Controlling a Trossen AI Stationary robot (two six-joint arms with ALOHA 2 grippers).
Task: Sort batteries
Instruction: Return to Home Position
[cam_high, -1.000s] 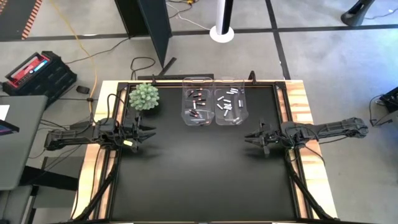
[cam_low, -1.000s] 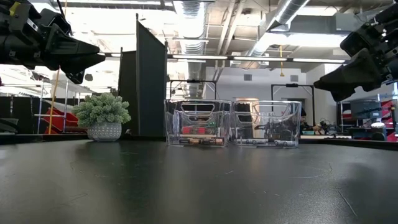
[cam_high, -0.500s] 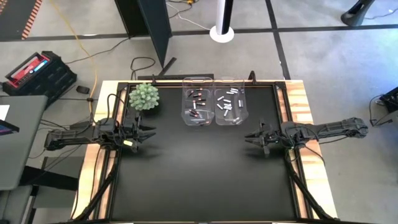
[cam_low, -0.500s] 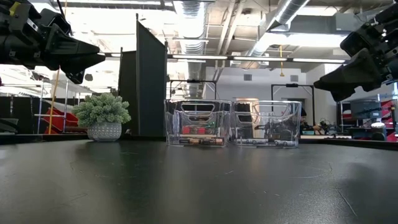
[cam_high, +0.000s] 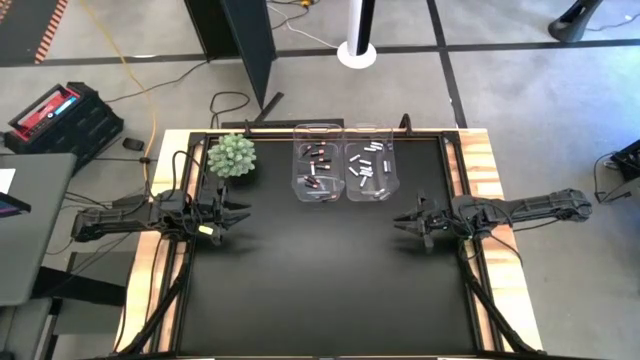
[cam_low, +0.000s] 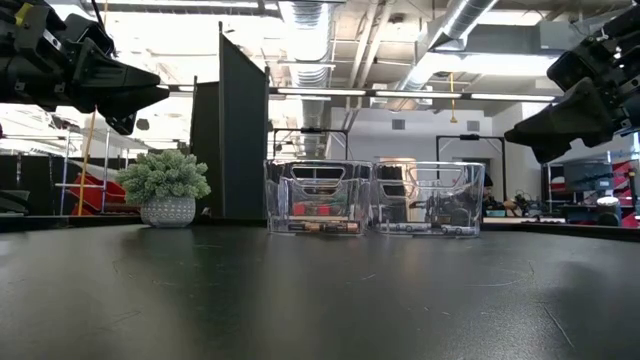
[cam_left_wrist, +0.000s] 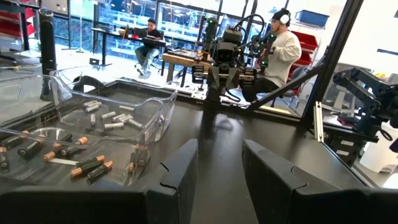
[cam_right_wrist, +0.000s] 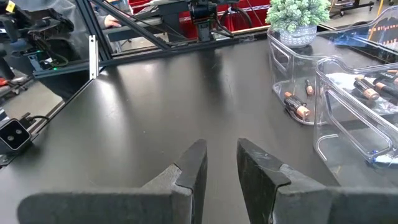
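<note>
Two clear bins stand side by side at the table's far middle. The left bin (cam_high: 318, 175) holds dark batteries with copper ends (cam_left_wrist: 87, 169); the right bin (cam_high: 369, 173) holds white batteries (cam_left_wrist: 112, 118). My left gripper (cam_high: 243, 217) hovers open above the table's left side, level, nothing between its fingers (cam_left_wrist: 219, 165). My right gripper (cam_high: 400, 222) hovers open above the right side, also with nothing between its fingers (cam_right_wrist: 221, 163).
A small potted plant (cam_high: 232, 157) stands at the far left, beside the left bin. The black tabletop (cam_high: 320, 280) lies bare between the arms and toward the near edge. People sit at desks in the room beyond the table.
</note>
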